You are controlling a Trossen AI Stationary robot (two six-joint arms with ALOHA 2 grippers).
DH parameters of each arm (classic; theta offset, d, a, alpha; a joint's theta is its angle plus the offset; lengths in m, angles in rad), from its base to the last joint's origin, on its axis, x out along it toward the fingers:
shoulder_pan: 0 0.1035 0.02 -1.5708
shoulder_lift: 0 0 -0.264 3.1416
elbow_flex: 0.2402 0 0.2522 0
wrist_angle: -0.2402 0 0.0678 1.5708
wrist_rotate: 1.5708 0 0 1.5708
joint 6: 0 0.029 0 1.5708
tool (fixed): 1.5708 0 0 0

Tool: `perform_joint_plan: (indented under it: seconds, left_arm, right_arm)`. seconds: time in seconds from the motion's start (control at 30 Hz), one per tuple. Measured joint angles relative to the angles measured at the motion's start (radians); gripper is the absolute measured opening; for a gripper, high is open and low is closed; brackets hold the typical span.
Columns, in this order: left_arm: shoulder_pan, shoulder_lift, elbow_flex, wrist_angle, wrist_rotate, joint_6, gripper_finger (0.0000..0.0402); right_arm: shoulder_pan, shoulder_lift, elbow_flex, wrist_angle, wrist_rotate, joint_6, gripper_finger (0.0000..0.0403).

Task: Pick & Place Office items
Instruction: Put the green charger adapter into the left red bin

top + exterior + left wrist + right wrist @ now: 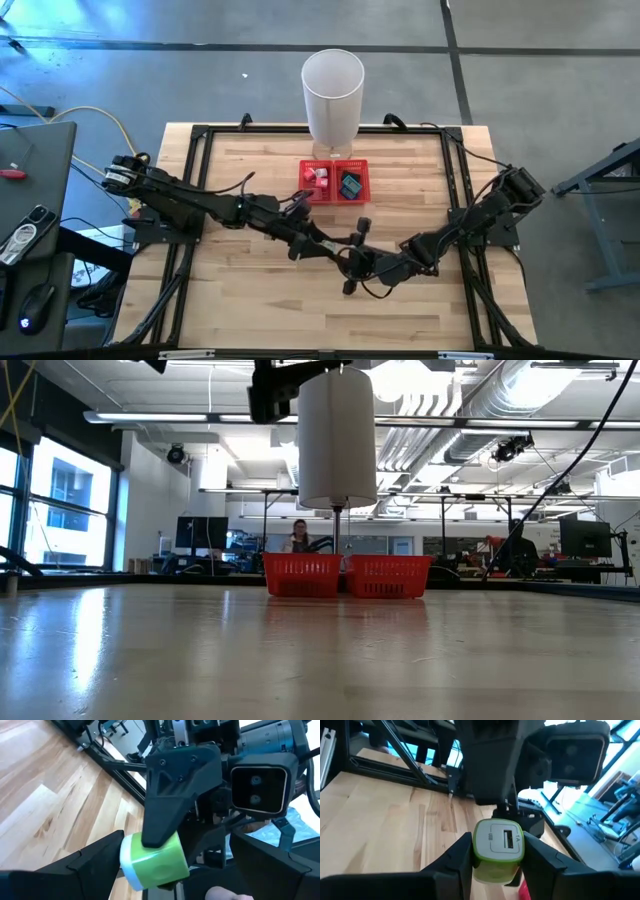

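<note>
While both grippers meet mid-table, I've got the green-white charger [498, 850] pinched in the right one.

From my feed the right gripper [492, 865] has its fingers closed on the charger's sides, USB port facing the wrist cam. The left gripper [165, 870] comes in from the other side with a finger on either side of it, but isn't clamped. All this sits just in front of the red tray [335, 197] on the table [250, 300]. Left compartment holds pink and red pieces [318, 177], right one a dark and teal piece [350, 184]. White lamp [332, 95] stands right behind the tray; can't see inside it properly.
</note>
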Motion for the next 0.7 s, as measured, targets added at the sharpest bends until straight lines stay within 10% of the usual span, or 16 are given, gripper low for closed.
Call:
perform_joint_plan:
  seconds: [0.7]
  left_arm:
    - [0.005, 0.023, -0.001, -0.001, 0.015, -0.044, 0.0352]
  right_arm:
    - [-0.005, 0.000, 0.000, 0.062, -0.009, -0.103, 0.0121]
